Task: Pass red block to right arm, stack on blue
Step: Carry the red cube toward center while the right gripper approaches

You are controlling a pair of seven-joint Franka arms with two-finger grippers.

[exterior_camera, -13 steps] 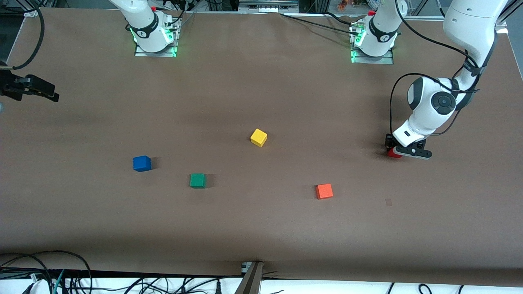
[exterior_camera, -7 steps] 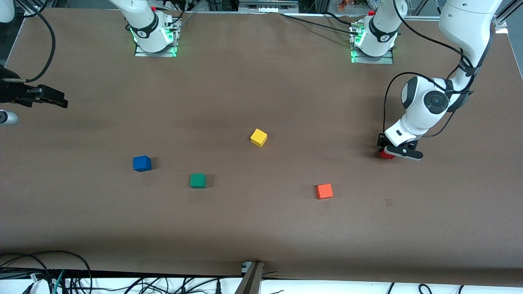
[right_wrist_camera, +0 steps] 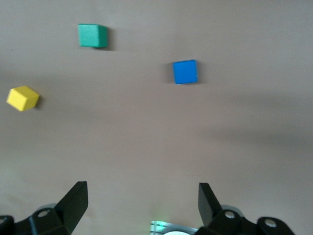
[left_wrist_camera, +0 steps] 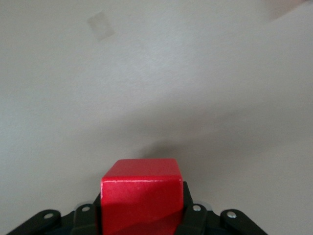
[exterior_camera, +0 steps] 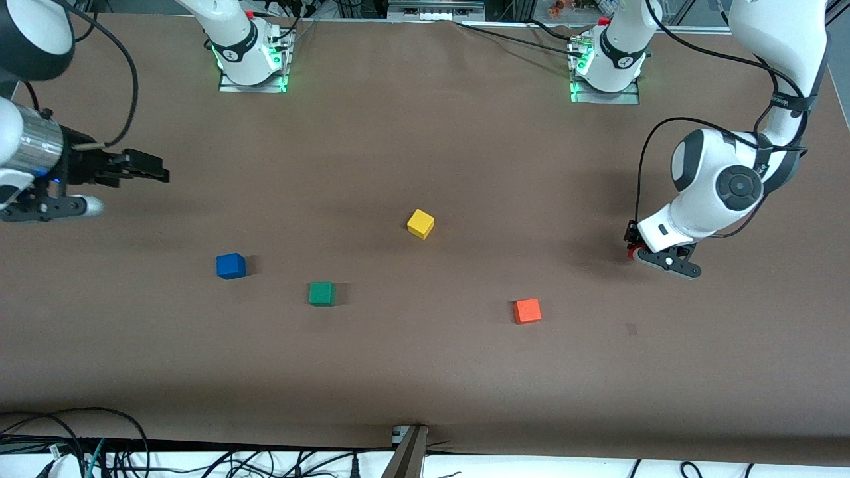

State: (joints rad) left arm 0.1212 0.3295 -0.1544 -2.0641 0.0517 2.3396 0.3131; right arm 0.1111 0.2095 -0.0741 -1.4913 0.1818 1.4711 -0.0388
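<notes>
Item: red block (left_wrist_camera: pixel 142 198), pinched in your left pincer (exterior_camera: pixel 654 255) above the surface (exterior_camera: pixel 425 372) at the left arm's end, well apart from your right pincer (exterior_camera: pixel 143 170), spread wide over the right arm's end.

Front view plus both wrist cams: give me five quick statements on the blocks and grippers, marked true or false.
1. The left gripper is shut on the red block. True.
2. The right gripper holds the blue block. False: it is open and empty, up in the air at the right arm's end of the table, with the blue block lying on the table.
3. The green block is stacked on the blue block. False: both sit apart on the table.
4. The orange-red block lies nearer the front camera than the yellow block. True.
5. The yellow block rests against the green block. False: they lie well apart.
</notes>
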